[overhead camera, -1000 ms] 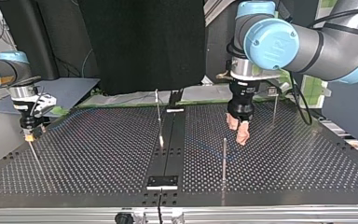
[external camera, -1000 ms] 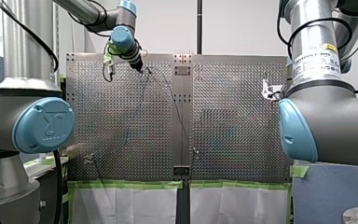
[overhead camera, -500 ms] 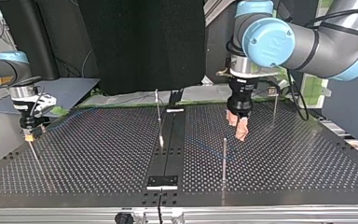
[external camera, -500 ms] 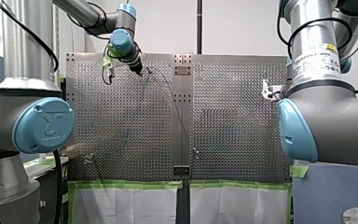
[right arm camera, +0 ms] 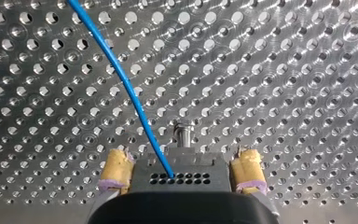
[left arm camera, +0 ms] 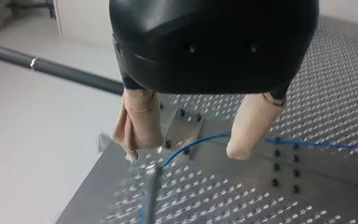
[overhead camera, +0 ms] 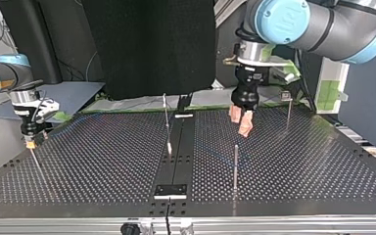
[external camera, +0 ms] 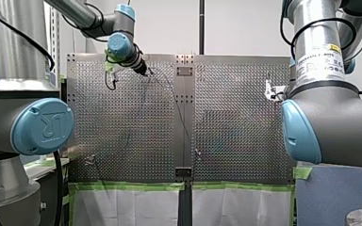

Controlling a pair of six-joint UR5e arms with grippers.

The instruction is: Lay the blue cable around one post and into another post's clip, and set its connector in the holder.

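Left gripper point(overhead camera: 240, 125), spread and empty, has been lifted off blue cable point(right arm camera: 130, 88); connector point(right arm camera: 179, 176), clamped in right gripper point(right arm camera: 181, 173), judged not yet seated.

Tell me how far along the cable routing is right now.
The cable is already around one post. In hand: my right pincer grips the connector, the blue cable trailing from it; my left pincer hangs open above the cable, holding nothing. Left, as far as I can see: pressing the cable into a clip, then seating the connector.
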